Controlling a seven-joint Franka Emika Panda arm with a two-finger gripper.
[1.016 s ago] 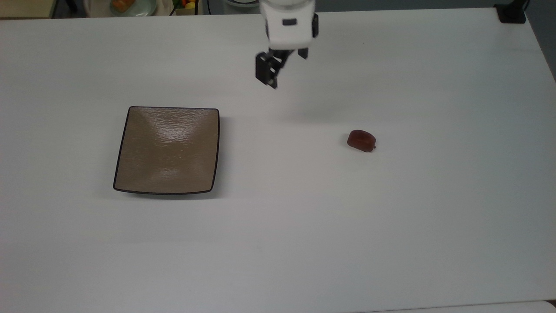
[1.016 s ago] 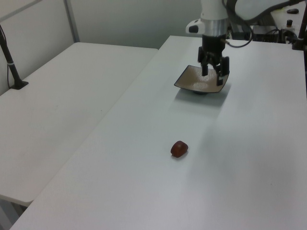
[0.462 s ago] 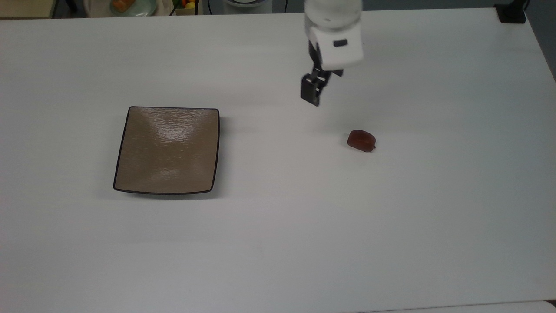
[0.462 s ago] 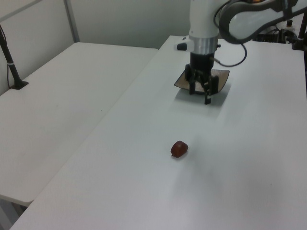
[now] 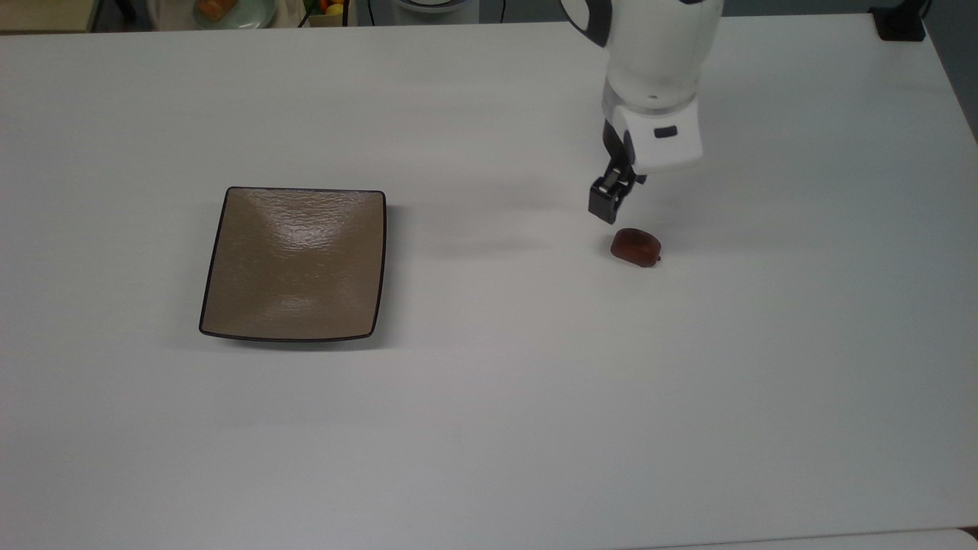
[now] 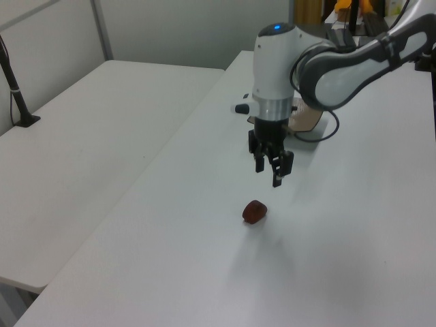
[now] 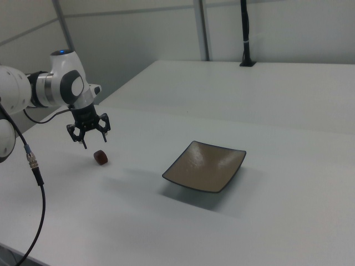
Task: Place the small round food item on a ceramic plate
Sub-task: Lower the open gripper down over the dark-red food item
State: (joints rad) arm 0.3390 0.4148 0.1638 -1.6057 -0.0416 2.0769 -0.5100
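Dark red-brown and glossy, the small round food item (image 5: 636,247) lies on the white table (image 5: 489,428) just below our gripper (image 6: 270,169), whose fingers hang spread and empty. We judge nothing done yet: the grasp, the carry and the drop remain, with the ceramic plate (image 5: 294,263) well apart from the gripper toward the top view's left. We read no brand, label or writing anywhere.

White bench (image 5: 489,428), plain top. Second white bench (image 6: 88,136) alongside, at left view's left. Black pole (image 7: 244,33) clamped on far bench in right view. Greenish dish (image 5: 229,11) with orange food beyond top view's far edge.
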